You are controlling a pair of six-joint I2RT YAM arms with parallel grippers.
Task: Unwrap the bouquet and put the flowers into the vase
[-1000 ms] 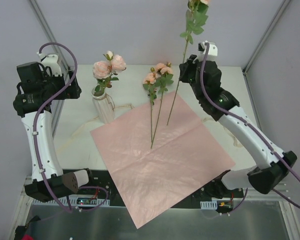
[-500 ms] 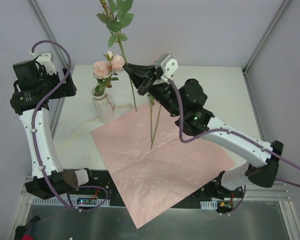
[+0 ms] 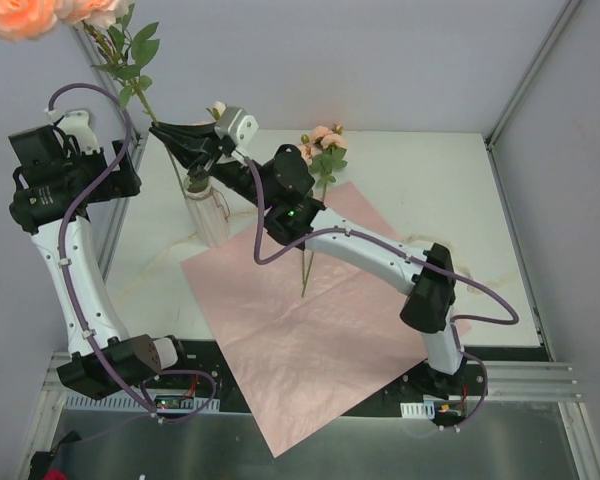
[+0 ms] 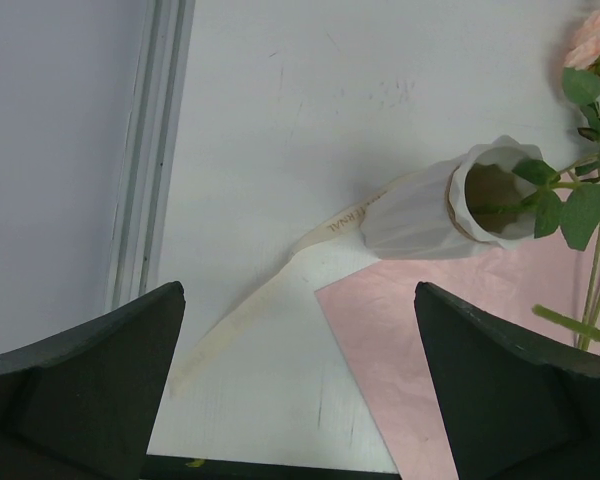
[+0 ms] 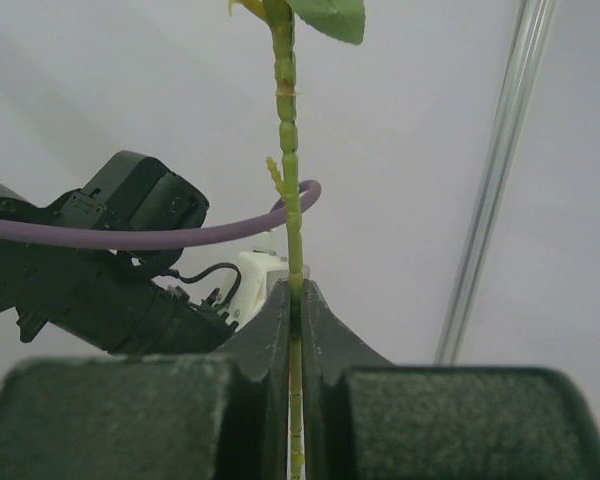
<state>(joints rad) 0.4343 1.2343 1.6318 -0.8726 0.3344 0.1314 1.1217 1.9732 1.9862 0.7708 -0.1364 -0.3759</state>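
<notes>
My right gripper (image 3: pixel 172 133) reaches far left over the vase (image 3: pixel 210 215) and is shut on a long green flower stem (image 5: pixel 288 150). That stem's peach roses (image 3: pixel 20 15) stick up at the top left corner, and its lower end hangs by the vase mouth. In the left wrist view the ribbed whitish vase (image 4: pixel 430 215) holds leafy stems (image 4: pixel 540 195). Two more flowers (image 3: pixel 320 150) lie on the opened pink paper (image 3: pixel 320 320). My left gripper (image 4: pixel 300 380) is open and empty, high above the table to the left of the vase.
A cream ribbon (image 4: pixel 270 280) trails from the vase base toward the left front of the table. More ribbon (image 3: pixel 470 275) lies at the paper's right corner. Enclosure posts (image 3: pixel 95 60) stand at the back corners. The paper overhangs the near table edge.
My right arm swung the held flower from the back right across to the left, over the vase. The left arm drew back a little to the left, still open.
</notes>
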